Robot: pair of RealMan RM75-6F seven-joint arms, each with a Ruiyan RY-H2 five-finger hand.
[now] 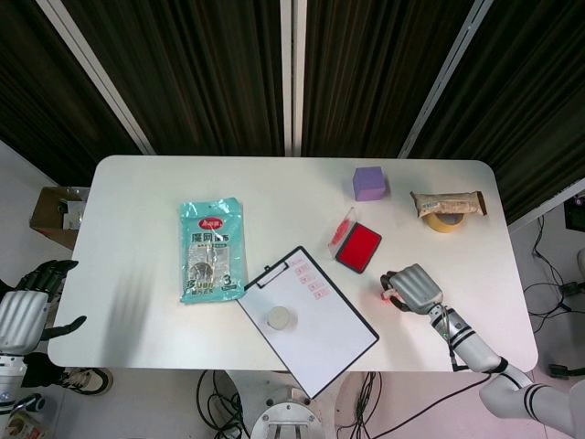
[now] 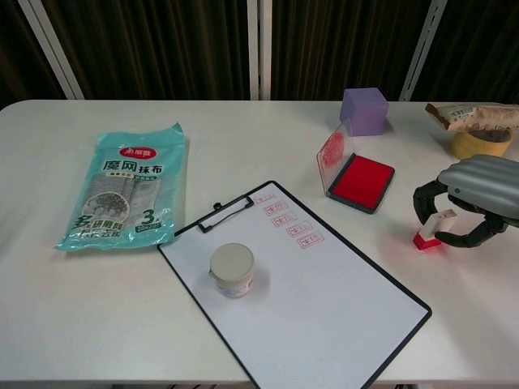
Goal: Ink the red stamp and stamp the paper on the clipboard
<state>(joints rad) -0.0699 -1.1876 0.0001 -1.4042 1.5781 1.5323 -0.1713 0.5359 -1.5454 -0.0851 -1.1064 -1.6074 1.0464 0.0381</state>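
The red stamp (image 2: 430,231), red base with a white top, stands on the table right of the clipboard (image 2: 381,271). My right hand (image 2: 478,190) arches over it, and its curled fingers grip it from both sides. From the head view the hand (image 1: 416,286) hides most of the stamp (image 1: 388,294). The open red ink pad (image 2: 361,180) lies just beyond, lid raised. The paper (image 2: 324,300) on the clipboard bears a row of red stamp marks near the clip. My left hand (image 1: 27,306) hangs beside the table's left edge, fingers apart and empty.
A small white jar (image 2: 232,269) stands on the paper. A teal cloth packet (image 2: 126,194) lies at the left. A purple cube (image 2: 364,111) sits behind the ink pad. A tape roll (image 2: 478,143) and a snack packet (image 2: 474,116) are at the far right.
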